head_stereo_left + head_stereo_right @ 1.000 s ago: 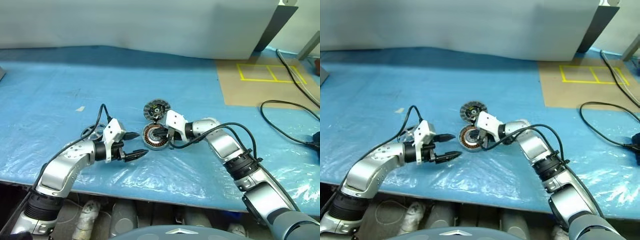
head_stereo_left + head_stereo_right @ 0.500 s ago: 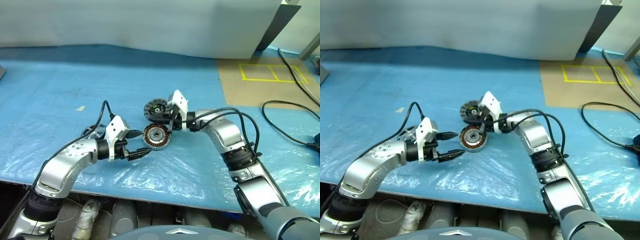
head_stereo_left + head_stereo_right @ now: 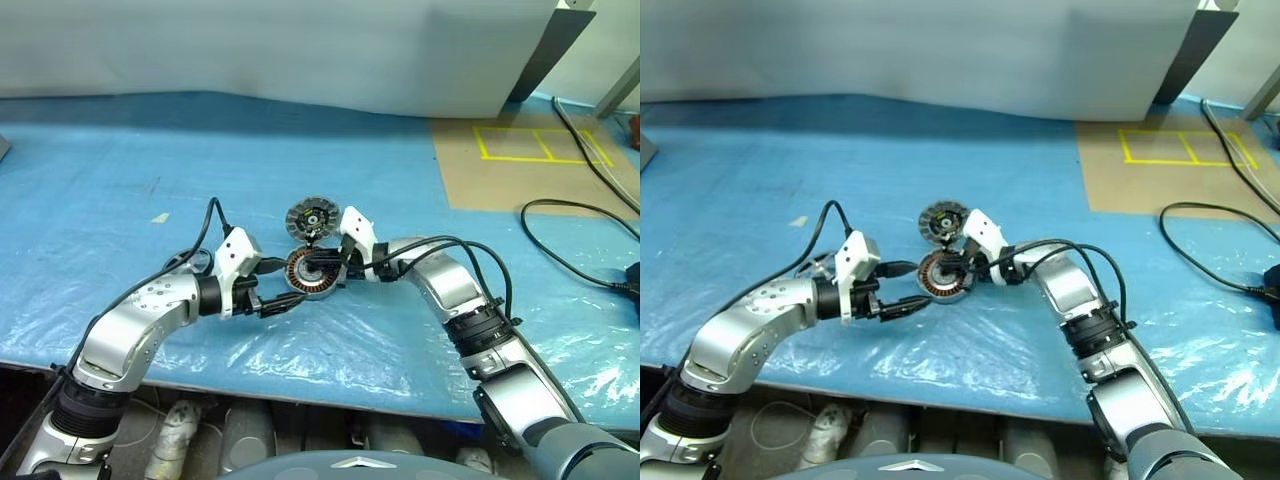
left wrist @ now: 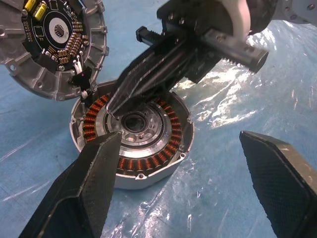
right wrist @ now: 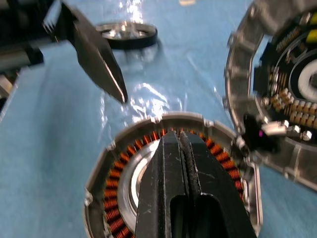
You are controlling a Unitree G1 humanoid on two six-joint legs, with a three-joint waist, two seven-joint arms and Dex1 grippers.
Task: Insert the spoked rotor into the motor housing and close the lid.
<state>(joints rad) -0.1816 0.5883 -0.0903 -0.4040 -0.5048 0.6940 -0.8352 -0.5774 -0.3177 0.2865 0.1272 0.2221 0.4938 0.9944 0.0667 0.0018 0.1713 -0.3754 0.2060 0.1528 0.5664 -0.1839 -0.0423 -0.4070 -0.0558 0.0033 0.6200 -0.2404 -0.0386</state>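
The main risk is scraping the copper windings: the right gripper (image 4: 116, 106) is clamped fully shut on nothing, its tip hanging over the bore of the motor housing (image 4: 131, 134), and a slip sideways could nick the coils or shove the housing across the slick blue film on the bench (image 3: 120, 170). A nudge could also knock the lid (image 3: 312, 217), which lies circuit-board face up with its edge touching the housing's far rim.

The left gripper (image 3: 277, 288) is spread wide and empty, its fingers flanking the near-left side of the housing without touching it — it looks ready to steady it. The spoked rotor (image 5: 126, 35) appears to be the pale ring lying flat on the bench behind the left gripper, well apart from both grippers, though I can't make out spokes clearly. A silver ring sits inside the windings, so whether a rotor is already seated is uncertain.
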